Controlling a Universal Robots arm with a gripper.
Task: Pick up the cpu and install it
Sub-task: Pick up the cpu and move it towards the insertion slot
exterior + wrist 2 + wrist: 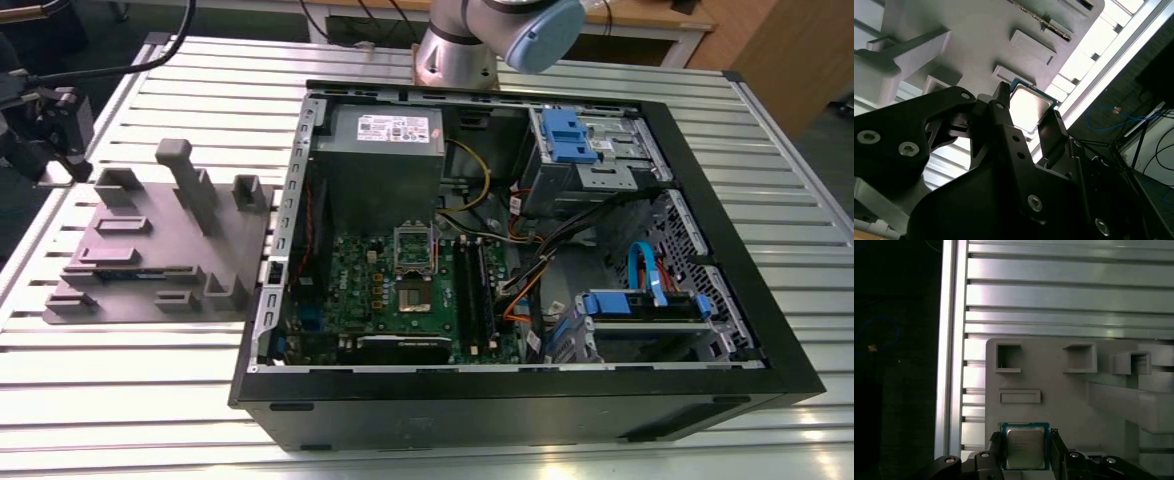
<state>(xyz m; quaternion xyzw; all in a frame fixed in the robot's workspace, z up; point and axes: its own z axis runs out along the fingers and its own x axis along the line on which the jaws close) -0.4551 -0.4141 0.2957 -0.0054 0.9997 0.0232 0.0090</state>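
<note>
Exterior view first: the slatted metal bench [134, 400] carries the open computer case [534, 420], with the motherboard's silver-framed socket [416, 275] lying inside. The grey blocky fixture [147, 240] sits just beside the case on the exterior view's left. Now the first wrist view, where the tool [1025, 436] has its two dark fingers [995, 446] pressed against opposite edges of the cpu [1025, 449]. It looks clamped on the chip, silver top facing the camera and the thin darker rim showing all round. In the second wrist view the chip overlaps the fixture's edge and the bench slats behind it, so I judge it lifted clear of the fixture, well apart from the socket. This reads as the pick itself, and doing it well means a few things: keep the chip flat and square between the fingers, grip the rim only with firm but gentle pressure, and let no corner tilt or slip. A skewed chip would not seat cleanly.
</note>
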